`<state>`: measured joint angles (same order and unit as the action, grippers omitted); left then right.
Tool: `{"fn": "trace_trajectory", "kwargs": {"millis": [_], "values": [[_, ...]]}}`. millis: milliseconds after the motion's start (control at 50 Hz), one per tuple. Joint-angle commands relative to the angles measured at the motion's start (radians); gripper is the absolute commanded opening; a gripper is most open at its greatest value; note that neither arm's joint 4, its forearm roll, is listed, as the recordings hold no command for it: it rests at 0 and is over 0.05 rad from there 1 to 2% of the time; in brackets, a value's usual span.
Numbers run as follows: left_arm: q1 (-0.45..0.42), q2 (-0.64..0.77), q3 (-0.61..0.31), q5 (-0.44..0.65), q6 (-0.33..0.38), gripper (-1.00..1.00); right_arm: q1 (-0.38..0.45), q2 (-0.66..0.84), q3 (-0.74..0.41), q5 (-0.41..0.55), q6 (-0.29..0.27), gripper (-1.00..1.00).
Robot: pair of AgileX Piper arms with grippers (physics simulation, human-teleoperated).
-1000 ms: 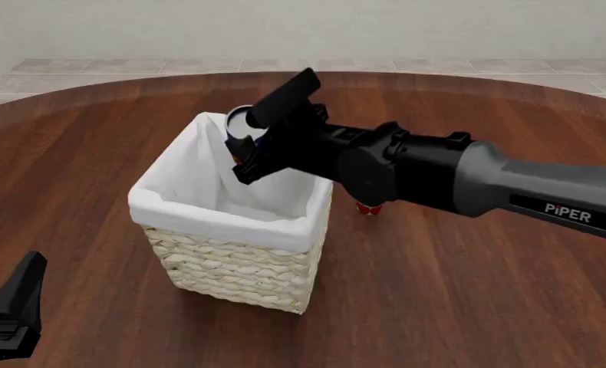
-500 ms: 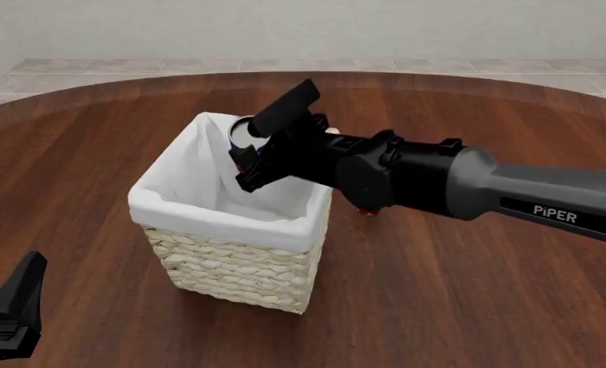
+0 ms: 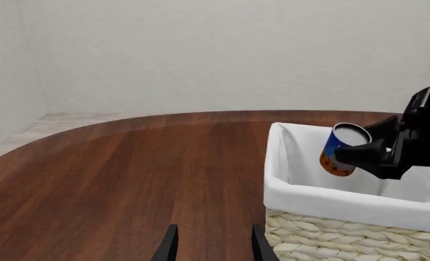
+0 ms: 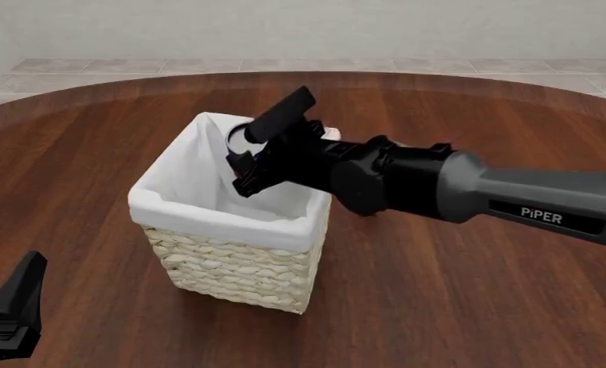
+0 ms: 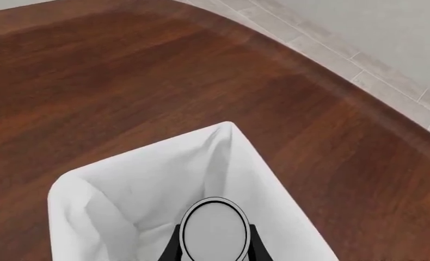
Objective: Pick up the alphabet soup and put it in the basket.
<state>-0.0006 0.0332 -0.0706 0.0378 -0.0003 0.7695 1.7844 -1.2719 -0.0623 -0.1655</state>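
My feeds are evenly and brightly lit, a soft flat render light with no single source I can place; the dark reddish-brown wooden table (image 4: 456,307) carries a faint pale sheen at its far edge; the square cream wicker basket with white cloth lining (image 4: 232,264) casts almost no shadow, only soft grey shading in its folds; everything is sharp, without blur, glare or edge distortion.

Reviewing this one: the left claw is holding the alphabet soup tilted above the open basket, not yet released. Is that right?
Not quite: it is the right claw that holds the alphabet soup, as the front view shows. The left claw sits open near the table's near edge, gripping nothing. The rest stands: the can is tilted above the open basket, not yet released.
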Motion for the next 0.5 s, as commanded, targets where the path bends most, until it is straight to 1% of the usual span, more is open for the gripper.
{"fn": "trace_trajectory", "kwargs": {"millis": [20,500], "values": [[0.000,0.000,0.000,0.000,0.000,1.00,0.004,0.003,-0.007,-0.008,0.029,-1.00],[0.000,0.000,0.000,0.000,0.000,1.00,0.010,0.019,-0.008,-0.008,0.028,-1.00]]}}
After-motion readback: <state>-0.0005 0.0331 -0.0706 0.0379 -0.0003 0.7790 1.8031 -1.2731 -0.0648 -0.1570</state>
